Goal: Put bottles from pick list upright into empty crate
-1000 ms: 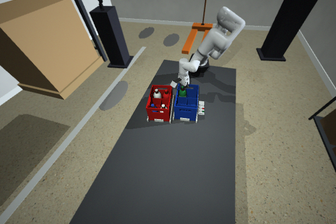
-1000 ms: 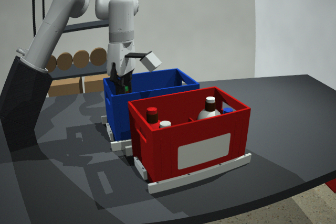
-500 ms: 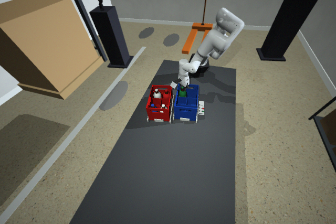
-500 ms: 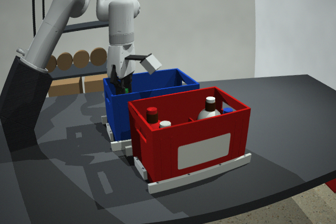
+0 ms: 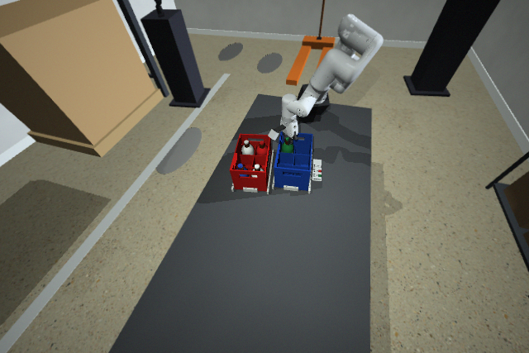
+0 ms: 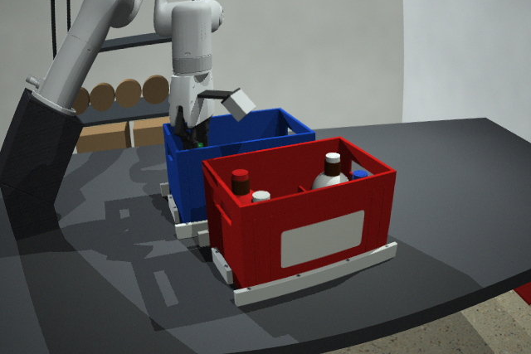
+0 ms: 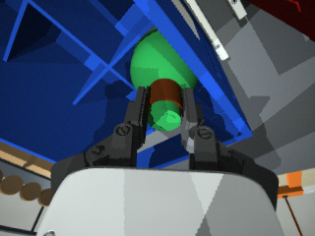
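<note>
A red crate (image 5: 250, 178) stands at left on the dark table (image 5: 273, 276), four bottles upright in its compartments: a red-capped one (image 6: 240, 181), a small white-capped one (image 6: 260, 196), a tall white-capped one (image 6: 332, 170) and a blue-capped one (image 6: 359, 173). Just to its right, the two side by side, stands the blue crate (image 5: 293, 169), where the white arm (image 5: 341, 63) reaches down into the far-left compartment. Its gripper (image 7: 167, 120) is clenched on the neck of a green bottle (image 7: 162, 69), a finger (image 7: 137, 115) pressed to either side just below the cap; the bottle's body sits down inside the crate, against the wall nearest the red crate, though whether it rests on the crate floor cannot be told. The other blue compartments in view look unfilled. Further right, on the table beside the blue crate, lies the pick list (image 5: 316, 170), its lines too small to read. By the look of it, this is the first ordered bottle going in; its release, and any further bottles the list calls for, remain to be done.
</note>
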Available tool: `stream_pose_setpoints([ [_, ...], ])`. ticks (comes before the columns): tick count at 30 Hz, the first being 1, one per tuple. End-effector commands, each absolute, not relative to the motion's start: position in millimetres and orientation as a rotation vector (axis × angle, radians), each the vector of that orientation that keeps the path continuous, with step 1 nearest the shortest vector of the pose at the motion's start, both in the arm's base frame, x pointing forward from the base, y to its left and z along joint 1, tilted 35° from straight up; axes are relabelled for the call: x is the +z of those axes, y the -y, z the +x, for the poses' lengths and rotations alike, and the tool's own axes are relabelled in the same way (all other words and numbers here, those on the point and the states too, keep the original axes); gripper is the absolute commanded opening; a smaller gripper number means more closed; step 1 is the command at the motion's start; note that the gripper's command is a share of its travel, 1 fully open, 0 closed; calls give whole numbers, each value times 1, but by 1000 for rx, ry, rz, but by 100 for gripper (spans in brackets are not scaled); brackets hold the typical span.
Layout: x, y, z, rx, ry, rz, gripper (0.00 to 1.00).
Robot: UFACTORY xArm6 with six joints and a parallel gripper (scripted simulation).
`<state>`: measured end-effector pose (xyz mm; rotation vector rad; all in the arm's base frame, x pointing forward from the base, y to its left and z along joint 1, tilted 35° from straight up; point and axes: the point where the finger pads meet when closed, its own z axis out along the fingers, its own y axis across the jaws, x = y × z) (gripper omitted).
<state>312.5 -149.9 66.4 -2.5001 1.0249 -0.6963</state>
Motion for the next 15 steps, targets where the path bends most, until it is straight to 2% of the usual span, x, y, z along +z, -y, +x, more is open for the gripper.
stream_pose_setpoints([
  [1, 65, 150, 314, -699, -1025, -2500, 0],
  [13, 65, 150, 314, -699, -1025, -2500, 0],
  [14, 63, 150, 316, -699, -1025, -2500, 65],
  [15, 63, 150, 316, -699, -1025, -2500, 65],
])
